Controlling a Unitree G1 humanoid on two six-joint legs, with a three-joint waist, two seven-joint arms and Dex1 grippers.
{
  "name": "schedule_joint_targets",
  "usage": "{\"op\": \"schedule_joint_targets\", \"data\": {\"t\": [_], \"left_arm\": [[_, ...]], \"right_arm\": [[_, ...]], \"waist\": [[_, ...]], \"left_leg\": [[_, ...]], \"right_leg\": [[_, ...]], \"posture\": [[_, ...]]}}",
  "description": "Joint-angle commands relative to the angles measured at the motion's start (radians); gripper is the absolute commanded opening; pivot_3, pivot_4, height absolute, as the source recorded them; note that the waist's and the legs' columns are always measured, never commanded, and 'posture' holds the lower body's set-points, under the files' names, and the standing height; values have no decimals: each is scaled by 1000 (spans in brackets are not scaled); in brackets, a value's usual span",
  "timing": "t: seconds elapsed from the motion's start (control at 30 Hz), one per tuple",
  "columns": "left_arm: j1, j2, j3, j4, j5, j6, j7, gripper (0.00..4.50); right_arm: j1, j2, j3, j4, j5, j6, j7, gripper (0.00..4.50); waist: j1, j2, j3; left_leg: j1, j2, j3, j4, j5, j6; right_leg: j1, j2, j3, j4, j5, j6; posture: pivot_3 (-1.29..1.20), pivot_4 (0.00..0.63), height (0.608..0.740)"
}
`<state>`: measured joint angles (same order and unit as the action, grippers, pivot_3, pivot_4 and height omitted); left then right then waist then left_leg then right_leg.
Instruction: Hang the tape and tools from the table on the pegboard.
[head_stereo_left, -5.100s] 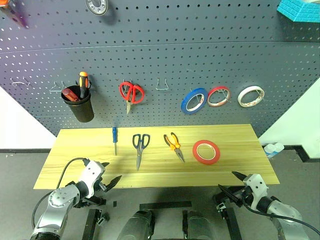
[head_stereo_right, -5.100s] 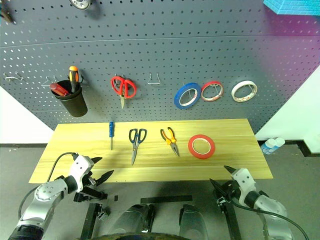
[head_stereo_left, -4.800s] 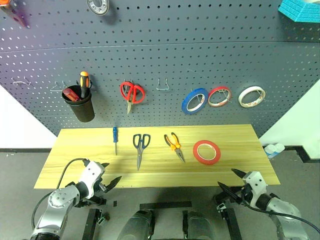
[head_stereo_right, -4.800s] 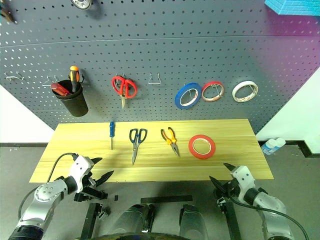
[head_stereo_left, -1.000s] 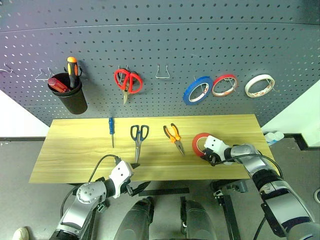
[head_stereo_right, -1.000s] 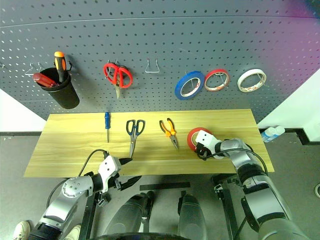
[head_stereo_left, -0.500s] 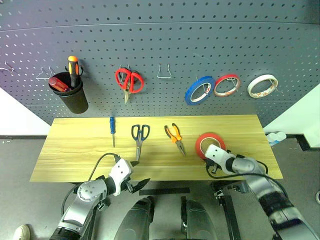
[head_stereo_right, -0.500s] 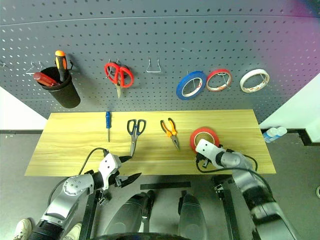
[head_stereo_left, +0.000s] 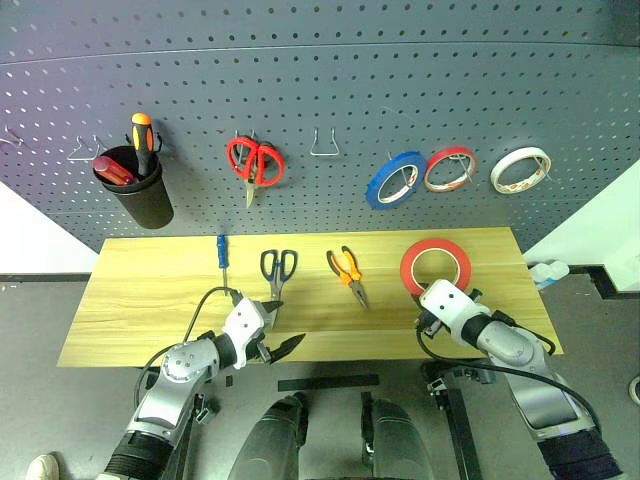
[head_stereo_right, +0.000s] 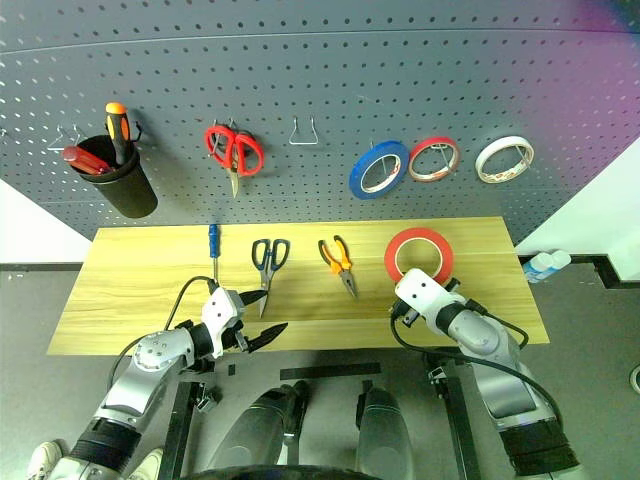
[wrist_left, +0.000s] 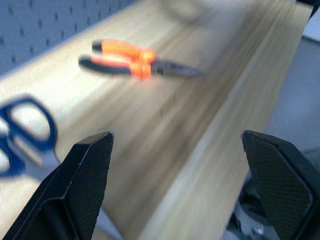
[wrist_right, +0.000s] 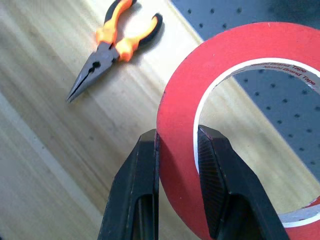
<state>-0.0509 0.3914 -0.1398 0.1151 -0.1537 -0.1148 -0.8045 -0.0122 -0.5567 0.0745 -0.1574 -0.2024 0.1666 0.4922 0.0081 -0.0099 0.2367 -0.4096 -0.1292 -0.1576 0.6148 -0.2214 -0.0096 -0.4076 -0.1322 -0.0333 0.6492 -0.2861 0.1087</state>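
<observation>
Grey-blue pegboard (head_stereo_left: 320, 90) backs the table (head_stereo_left: 140, 300). Our right gripper (wrist_right: 177, 165) pinches the tape (head_stereo_left: 436, 266), held upright above the wood. Left gripper (head_stereo_left: 280, 325) gapes empty near the dark scissors (head_stereo_left: 275, 275); pliers (head_stereo_left: 347, 275) between.

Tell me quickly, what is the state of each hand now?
Left hand: open, holding nothing.
Right hand: closed on the red tape, raised upright off the table.
</observation>
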Motion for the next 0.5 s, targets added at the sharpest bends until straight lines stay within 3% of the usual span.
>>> {"op": "schedule_joint_targets", "data": {"t": [0.03,0.5], "left_arm": [[-16,-10,24,-53,-45,-25,-8,4289],[-95,-29,3,-146,-98,1,-28,4289]], "right_arm": [[6,9,-39,-55,13,-47,-37,726],[43,12,-106,-86,-26,-287,-190,726]], "waist": [[-1,0,0],[-8,1,-1]], "left_leg": [[0,0,0,0,0,0],[1,0,1,1,3,-6]], "right_leg": [[0,0,0,0,0,0],[1,3,0,1,2,0]], "posture": [[-65,192,740],[-76,169,740]]}}
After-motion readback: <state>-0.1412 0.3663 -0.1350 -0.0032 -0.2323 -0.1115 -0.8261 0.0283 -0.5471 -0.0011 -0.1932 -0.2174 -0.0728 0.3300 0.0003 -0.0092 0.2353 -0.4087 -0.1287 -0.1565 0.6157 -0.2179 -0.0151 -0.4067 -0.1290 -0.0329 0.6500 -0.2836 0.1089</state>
